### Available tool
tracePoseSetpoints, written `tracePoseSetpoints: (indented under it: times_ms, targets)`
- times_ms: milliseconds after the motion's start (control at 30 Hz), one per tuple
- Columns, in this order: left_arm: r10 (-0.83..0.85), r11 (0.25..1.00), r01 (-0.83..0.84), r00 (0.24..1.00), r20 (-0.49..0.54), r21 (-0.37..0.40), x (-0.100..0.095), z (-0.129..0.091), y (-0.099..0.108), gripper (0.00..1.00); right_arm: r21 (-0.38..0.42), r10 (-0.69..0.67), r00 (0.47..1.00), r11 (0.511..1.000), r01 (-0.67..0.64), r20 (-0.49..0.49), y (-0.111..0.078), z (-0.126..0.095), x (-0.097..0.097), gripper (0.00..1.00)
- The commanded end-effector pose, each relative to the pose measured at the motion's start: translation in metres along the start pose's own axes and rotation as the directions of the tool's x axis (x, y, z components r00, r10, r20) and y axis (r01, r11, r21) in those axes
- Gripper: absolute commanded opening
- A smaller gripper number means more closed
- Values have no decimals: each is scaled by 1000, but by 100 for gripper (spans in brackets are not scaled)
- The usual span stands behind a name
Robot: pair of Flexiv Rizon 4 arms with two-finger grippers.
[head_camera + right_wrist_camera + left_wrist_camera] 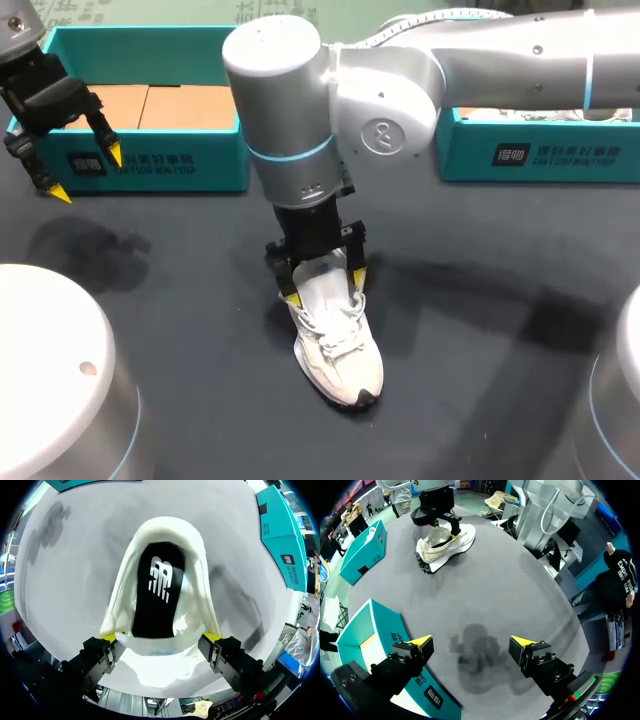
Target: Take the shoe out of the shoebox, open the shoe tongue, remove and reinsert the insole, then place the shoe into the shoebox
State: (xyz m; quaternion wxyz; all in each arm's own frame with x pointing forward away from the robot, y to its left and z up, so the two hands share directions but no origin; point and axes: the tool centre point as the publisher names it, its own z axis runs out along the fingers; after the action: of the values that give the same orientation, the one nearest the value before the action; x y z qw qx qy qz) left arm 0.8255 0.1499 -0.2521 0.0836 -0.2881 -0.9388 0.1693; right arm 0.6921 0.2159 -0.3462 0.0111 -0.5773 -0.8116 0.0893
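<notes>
**On the tabletop [480,340]: shoe [335,345] unpinned under wide fingers**

It stands upright at the middle, black insole [159,592] seated inside. Right gripper [324,287] straddles the tongue [160,646], fingers spread wide, pinching nothing. Left gripper [471,642] hangs wide and empty by the shoebox [160,160] at the far left edge. Unbraced, the shoe would likely drag or topple under a tug on the insole.

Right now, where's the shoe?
Head view: the shoe lies on the table near its middle, outside the shoebox at back left, toe toward the camera. The right hand is down over its opening.
</notes>
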Motion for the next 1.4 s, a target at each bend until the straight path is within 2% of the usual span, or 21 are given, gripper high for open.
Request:
tracePoseSetpoints:
  times_ms: [33, 467, 800, 933, 1000, 1067, 1100, 1200, 1233, 1400]
  targets:
    - [0, 1000, 0, 1000, 0, -3, 1, 0, 0, 100, -3, 12, 1000, 1000, -12, -9, -6, 4, -3, 100]
    - [0, 1000, 0, 1000, 0, -3, 1, 0, 0, 100, -47, 29, 1000, 998, -29, -2, -35, -4, -3, 100]
    - [0, 1000, 0, 1000, 0, -3, 1, 0, 0, 100, -104, 40, 998, 994, -36, 37, -57, -21, 3, 100]
    - [0, 1000, 0, 1000, 0, -3, 1, 0, 0, 100, -126, 42, 997, 991, -34, 65, -65, -31, 6, 90]
    - [0, 1000, 0, 1000, 0, -3, 1, 0, 0, 100, -135, 43, 996, 990, -33, 74, -67, -33, 7, 74]
    - [0, 1000, 0, 1000, 0, -3, 1, 0, 0, 100, -145, 44, 996, 989, -32, 80, -69, -35, 7, 46]
    - [0, 1000, 0, 1000, 0, -3, 1, 0, 0, 100, -153, 48, 996, 988, -35, 81, -70, -36, 7, 40]
    - [0, 1000, 0, 1000, 0, -3, 1, 0, 0, 100, -166, 54, 995, 985, -39, 87, -74, -40, 7, 32]
    - [0, 1000, 0, 1000, 0, -3, 1, 0, 0, 100, -166, 55, 995, 985, -40, 88, -75, -40, 7, 26]
    - [0, 1000, 0, 1000, 0, -3, 1, 0, 0, 100, -167, 39, 995, 986, -23, 92, -70, -38, 6, 29]
